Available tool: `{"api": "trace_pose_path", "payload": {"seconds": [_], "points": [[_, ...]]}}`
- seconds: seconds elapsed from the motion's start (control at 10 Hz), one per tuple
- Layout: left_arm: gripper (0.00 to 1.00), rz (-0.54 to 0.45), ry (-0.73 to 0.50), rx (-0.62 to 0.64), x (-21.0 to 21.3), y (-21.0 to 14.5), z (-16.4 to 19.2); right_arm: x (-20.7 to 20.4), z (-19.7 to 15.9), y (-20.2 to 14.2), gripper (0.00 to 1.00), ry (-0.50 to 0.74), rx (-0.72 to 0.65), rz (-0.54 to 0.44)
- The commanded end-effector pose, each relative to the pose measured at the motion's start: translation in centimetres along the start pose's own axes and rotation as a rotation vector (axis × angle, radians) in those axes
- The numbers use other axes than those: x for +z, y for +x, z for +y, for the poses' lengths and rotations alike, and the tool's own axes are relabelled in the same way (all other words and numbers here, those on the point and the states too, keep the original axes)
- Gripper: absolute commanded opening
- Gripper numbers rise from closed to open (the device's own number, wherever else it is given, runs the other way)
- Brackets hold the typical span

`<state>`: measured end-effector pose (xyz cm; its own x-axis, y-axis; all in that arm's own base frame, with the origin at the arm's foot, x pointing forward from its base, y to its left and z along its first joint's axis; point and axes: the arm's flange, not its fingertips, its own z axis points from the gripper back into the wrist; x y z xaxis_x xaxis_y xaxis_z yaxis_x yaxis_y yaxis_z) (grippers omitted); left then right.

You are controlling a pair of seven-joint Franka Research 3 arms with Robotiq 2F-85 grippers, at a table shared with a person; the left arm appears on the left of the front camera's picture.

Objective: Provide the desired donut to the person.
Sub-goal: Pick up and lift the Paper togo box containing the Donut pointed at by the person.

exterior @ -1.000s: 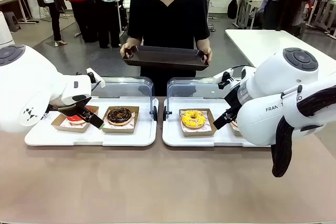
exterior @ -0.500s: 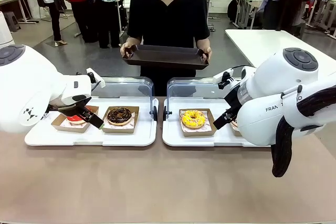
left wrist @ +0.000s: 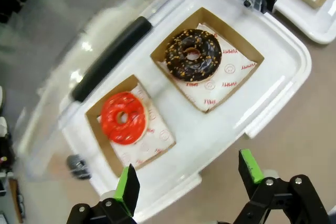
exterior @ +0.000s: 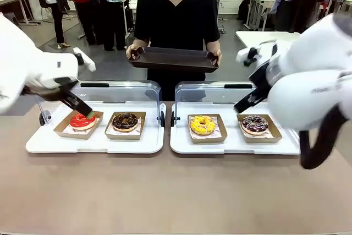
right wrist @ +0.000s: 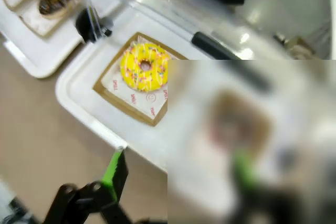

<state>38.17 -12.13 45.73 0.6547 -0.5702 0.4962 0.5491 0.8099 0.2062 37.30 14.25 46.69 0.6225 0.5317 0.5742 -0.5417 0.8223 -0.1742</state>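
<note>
Left gripper (left wrist: pixel 187 167) hangs wide open near the red donut (left wrist: pixel 123 117), right gripper (right wrist: pixel 178 169) looks spread too, person (exterior: pixel 176 15) holds out a dark tray (exterior: pixel 173 59)

person (exterior: pixel 176 20) with dark tray (exterior: pixel 173 59) behind boxed donuts (exterior: pixel 202 124)

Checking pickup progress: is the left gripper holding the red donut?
No, the left gripper is open and empty, and the red donut lies apart from it.

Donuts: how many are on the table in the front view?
4. The red donut and chocolate donut sit on the left tray, the yellow donut and dark sprinkled donut on the right tray; none seems hidden.
</note>
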Motion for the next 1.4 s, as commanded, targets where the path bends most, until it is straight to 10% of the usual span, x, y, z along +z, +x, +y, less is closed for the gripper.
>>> {"api": "trace_pose_path", "payload": {"seconds": [0.0,1.1,1.3], "points": [[1.00,0.005,-0.012,-0.069,6.5,0.4,1.0,6.0,-0.2,0.8,1.00,-0.010,-0.015,0.053],[1.00,-0.044,0.023,-0.050,12.6,1.2,2.0,11.2,0.8,1.7,1.00,-0.012,0.025,0.065],[1.00,-0.127,-0.239,-0.066,14.0,0.9,5.8,13.2,-5.0,0.5,1.00,0.262,-0.006,-0.079]]}}
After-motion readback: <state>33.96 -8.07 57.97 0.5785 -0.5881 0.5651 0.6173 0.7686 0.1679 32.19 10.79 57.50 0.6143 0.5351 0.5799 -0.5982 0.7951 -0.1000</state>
